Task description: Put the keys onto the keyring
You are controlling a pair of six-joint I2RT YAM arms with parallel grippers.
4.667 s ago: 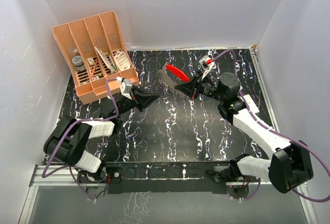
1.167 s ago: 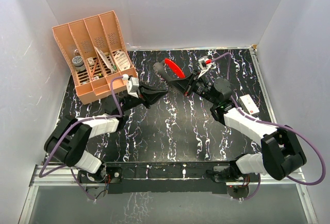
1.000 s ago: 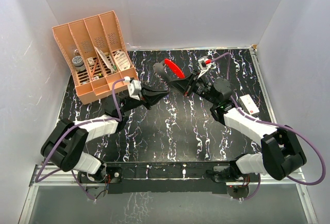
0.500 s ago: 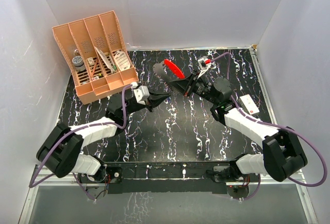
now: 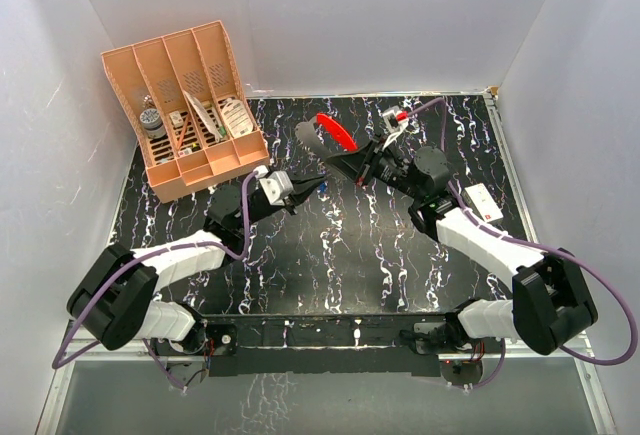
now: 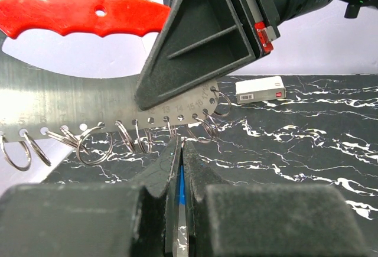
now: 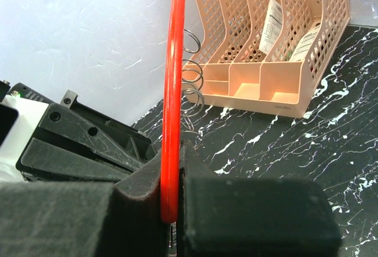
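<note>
Pinching a tiny blue-headed key [image 6: 181,187] between shut fingers, the left gripper [image 5: 314,187] hovers over mid-table, its tips just beside the metal edge of the keyring [image 5: 335,132]. The right gripper [image 5: 347,159] clamps that red-and-silver loop, wire rings [image 6: 94,146] dangling beneath. A peach organizer [image 5: 190,105] stands far left.

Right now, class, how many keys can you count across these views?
1. The blue-headed key is pinched in the left gripper, close to the keyring held by the right gripper. Others may be hidden.
</note>
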